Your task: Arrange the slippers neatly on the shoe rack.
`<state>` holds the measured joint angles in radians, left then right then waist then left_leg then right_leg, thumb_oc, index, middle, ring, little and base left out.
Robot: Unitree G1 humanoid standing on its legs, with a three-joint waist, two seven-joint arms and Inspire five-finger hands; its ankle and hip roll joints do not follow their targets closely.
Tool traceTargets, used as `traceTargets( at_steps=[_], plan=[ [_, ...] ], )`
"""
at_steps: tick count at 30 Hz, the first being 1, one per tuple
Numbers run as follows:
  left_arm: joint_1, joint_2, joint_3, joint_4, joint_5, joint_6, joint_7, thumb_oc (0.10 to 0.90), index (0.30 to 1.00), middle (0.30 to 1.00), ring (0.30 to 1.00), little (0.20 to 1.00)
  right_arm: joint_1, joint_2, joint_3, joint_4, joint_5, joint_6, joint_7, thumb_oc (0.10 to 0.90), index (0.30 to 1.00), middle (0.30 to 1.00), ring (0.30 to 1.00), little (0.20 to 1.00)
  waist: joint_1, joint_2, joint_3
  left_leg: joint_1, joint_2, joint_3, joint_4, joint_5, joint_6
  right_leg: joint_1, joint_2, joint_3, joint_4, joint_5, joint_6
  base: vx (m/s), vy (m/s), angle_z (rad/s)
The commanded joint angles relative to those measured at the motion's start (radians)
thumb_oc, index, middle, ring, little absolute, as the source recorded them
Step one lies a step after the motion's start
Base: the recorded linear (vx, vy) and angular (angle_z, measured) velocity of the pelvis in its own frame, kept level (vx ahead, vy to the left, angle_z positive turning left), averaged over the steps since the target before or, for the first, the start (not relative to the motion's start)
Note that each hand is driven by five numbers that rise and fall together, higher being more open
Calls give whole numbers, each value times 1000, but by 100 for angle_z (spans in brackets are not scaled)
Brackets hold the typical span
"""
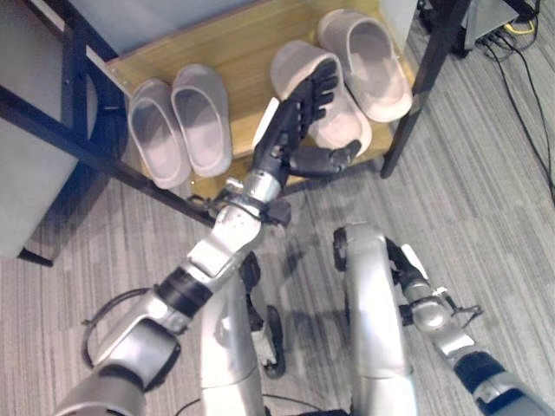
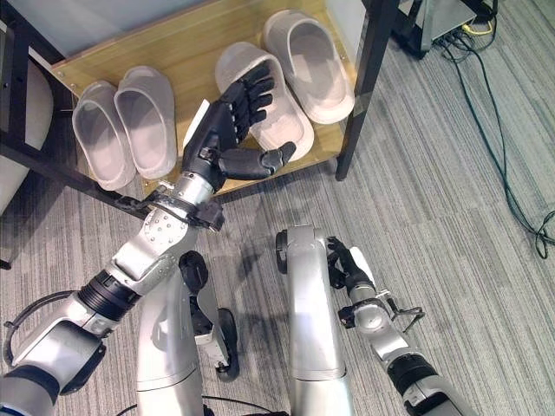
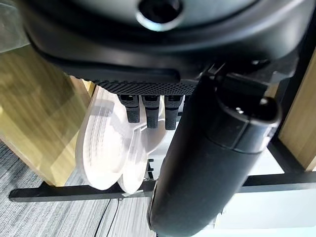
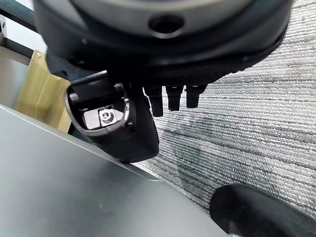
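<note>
Four pale pink slippers lie on the wooden shelf [image 1: 243, 43] of the shoe rack. One pair [image 1: 178, 126] lies side by side at the left. The other two, a near slipper [image 1: 290, 65] and a far slipper [image 1: 368, 65], lie at the right, angled. My left hand [image 1: 295, 121] is open with straight fingers and thumb spread, held over the near right slipper's front half; contact cannot be told. In the left wrist view its fingers [image 3: 145, 111] point at pale slipper soles [image 3: 106, 148]. My right hand [image 2: 347, 264] hangs low over the carpet, relaxed, holding nothing.
The rack's black frame post [image 1: 425, 78] stands right of the shelf, and a black bar [image 1: 52, 130] crosses at the left. A grey panel [image 1: 26, 173] sits at the far left. Cables [image 1: 520, 52] trail on the striped grey carpet at the upper right.
</note>
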<state>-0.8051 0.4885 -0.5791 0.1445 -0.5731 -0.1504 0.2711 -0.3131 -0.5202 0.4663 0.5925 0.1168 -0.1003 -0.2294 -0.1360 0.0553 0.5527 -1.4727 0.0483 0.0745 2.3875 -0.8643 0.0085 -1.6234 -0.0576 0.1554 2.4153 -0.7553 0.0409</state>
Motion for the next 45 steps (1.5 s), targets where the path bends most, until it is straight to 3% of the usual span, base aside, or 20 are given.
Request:
traceTargets(
  at_steps=[1,8,19,36,45],
  plan=[
    [-120,-55,36,-90,74,-71,17,800,900,900,900,900,8,89,103,-151,-76,-66,80,800,900,900,900,900,50,34,-33,-97,-25,-96,-55,56,-27,53,-51,71,14,-4,-10,0,0,0],
    [-176,-104,21,40,192,-49,59,800,900,900,900,900,2,93,115,-124,-65,-81,76,800,900,900,900,900,43,29,-33,-97,-26,-91,-52,58,-23,53,-54,77,13,-2,-8,0,0,0],
    [-246,-138,27,195,221,-47,114,800,900,900,900,900,-4,96,133,-87,-48,-95,64,800,900,900,900,900,32,20,-33,-97,-26,-87,-47,59,-21,53,-52,86,12,1,-6,0,0,0],
    [-465,-51,-22,426,247,-29,130,800,900,900,900,900,-16,107,168,-32,-23,-109,72,800,900,900,900,900,9,16,-33,-97,-19,-81,-41,63,-22,53,-43,111,19,10,0,0,0,0],
    [-533,-54,-35,501,228,-32,132,800,900,900,900,900,-18,111,184,-8,-14,-114,77,800,900,900,900,900,0,13,-33,-97,-17,-76,-39,65,-23,53,-38,119,20,14,2,0,0,0]
  ],
)
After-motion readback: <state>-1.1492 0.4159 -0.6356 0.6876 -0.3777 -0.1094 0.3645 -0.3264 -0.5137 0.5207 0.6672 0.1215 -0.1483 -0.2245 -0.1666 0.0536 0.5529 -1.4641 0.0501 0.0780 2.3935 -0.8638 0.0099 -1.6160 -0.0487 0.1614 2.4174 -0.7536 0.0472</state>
